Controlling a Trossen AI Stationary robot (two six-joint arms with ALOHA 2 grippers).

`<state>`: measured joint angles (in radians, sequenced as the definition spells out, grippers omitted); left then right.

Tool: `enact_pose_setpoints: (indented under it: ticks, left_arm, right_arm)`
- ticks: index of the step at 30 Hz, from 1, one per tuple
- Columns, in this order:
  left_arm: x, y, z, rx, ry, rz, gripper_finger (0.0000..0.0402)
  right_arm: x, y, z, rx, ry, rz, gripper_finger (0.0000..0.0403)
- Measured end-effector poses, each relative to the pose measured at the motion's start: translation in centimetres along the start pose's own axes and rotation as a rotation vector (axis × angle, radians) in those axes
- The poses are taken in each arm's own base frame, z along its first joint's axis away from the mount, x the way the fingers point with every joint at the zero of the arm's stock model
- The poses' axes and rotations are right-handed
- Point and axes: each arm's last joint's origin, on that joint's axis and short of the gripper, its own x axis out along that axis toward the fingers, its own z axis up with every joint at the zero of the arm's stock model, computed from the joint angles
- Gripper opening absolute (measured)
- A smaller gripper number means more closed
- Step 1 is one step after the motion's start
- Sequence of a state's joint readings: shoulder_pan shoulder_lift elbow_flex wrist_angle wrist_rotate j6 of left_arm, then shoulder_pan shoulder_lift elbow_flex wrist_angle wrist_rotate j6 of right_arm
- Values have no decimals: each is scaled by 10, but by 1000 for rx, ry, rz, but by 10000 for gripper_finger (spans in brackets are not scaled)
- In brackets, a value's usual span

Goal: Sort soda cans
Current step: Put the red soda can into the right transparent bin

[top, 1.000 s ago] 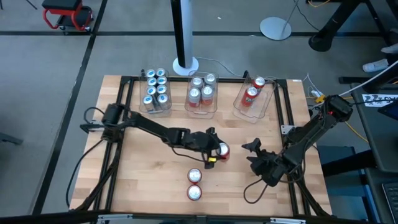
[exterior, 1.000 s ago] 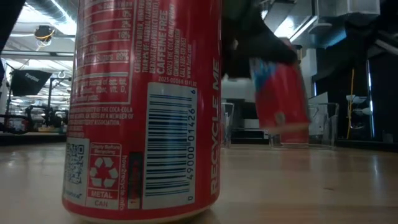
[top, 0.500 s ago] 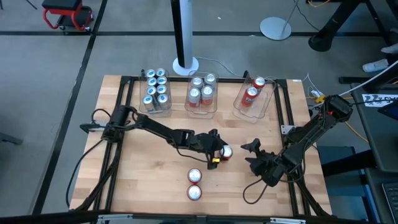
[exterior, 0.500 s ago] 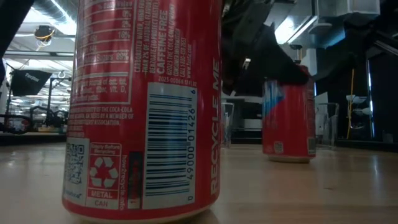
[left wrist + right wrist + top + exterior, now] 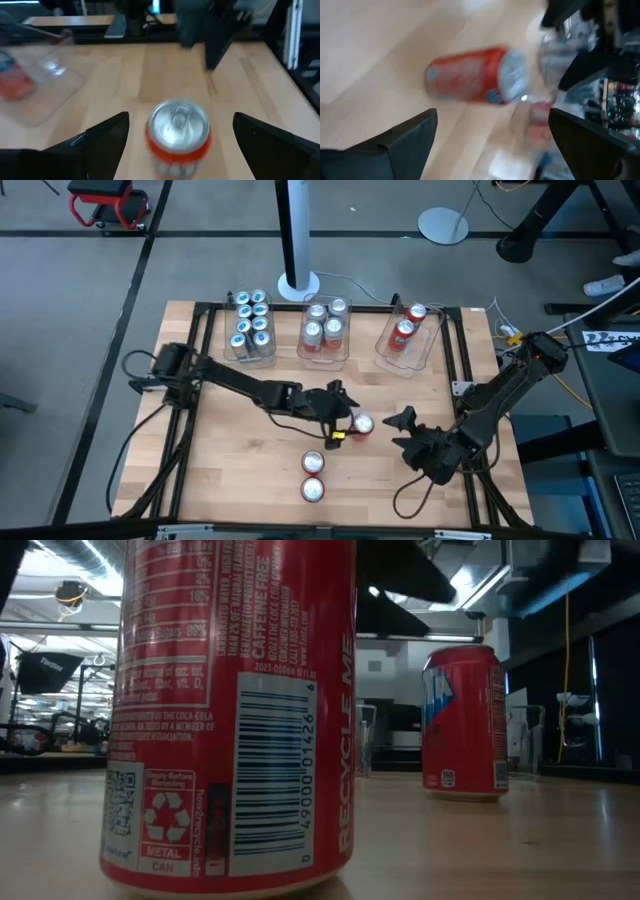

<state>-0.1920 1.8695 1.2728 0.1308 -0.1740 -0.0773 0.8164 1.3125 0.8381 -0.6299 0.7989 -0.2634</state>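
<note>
Three loose soda cans are standing on the pale wooden plank counter, all upright with their long axes vertical and their round silver tops facing straight up in the high view. One red can is sitting near the counter's middle, just beside the left gripper, whose dark fingers are spread wide on either side of it without touching. From the left wrist view this can is showing its shiny pull-tab lid and a red band below, with open space between it and each finger. In the low view it is resting flat on its base, free of any grip.

Two more cans, one touching or nearly touching the other, are standing near the counter's front edge; the low view's near can is filling the frame with its smooth red cylinder wall, barcode and recycling mark upright.

The right gripper is hovering close to the middle can on its other side, fingers wide apart and holding nothing; its wrist view is showing that red can between the fingers at a distance.

Along the far edge, three clear plastic rectangular tubs are holding sorted cans: teal-blue ones in the left tub, silver-topped red ones in the middle tub, red ones in the angled right tub, all standing tops up.
</note>
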Motion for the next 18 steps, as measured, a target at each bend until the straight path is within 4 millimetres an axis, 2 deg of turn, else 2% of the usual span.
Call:
enact_pose_setpoints:
  ticks: [3, 7, 13, 18]
  left_arm:
    - [-29, -6, 14, 54, 27, 48, 344]
    - [-67, -19, 18, 97, 25, 104, 345]
    - [-99, -34, -21, 83, 119, 120, 345]
    - [-113, -38, -46, 58, 140, 216, 345]
  right_arm:
    - [-6, -26, 15, -9, -40, 38, 381]
    - [7, -56, 29, -27, -88, 120, 381]
    - [41, -94, 29, 33, -94, 344, 381]
    - [74, -106, 22, 82, -55, 521, 381]
